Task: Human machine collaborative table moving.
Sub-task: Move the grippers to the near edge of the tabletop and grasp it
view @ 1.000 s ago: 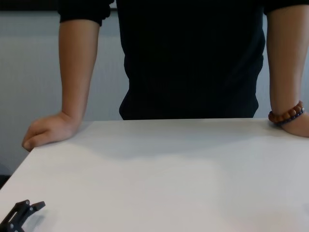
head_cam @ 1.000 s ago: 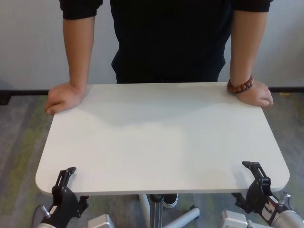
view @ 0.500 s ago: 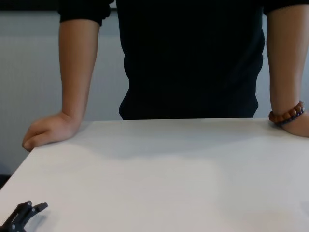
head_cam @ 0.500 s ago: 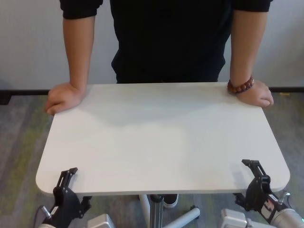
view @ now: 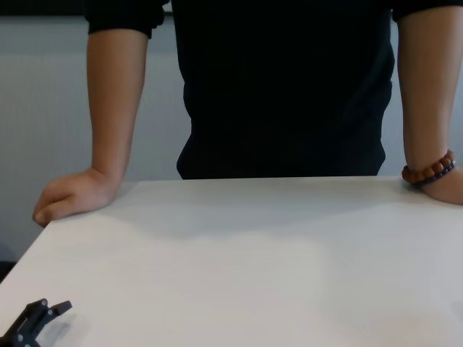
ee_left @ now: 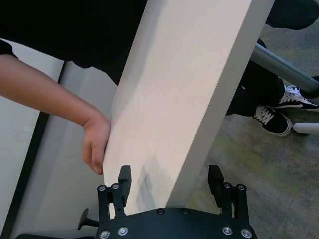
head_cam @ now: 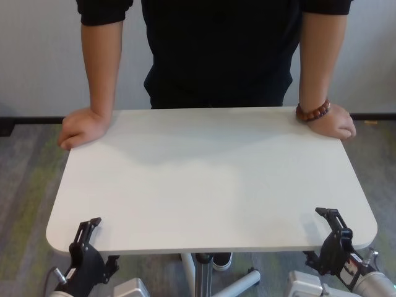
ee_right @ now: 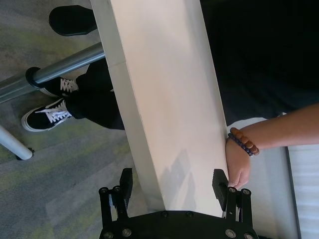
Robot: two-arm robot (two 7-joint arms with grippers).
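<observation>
White table (head_cam: 210, 179), left hand (ee_left: 169, 180) and right hand (ee_right: 172, 184) wide apart astride its near edge

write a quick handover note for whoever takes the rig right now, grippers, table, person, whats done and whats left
Left gripper: open, fingers straddling the near edge of the table at its near left corner, one above the top and one below, not clamped.
Right gripper: open, straddling the near right corner the same way.
The human stands at the far side, left-side hand and braceleted hand on the far corners.
Done: both grippers lined up on the edge.
Left: close both on the edge, then move the table together with the person.
</observation>
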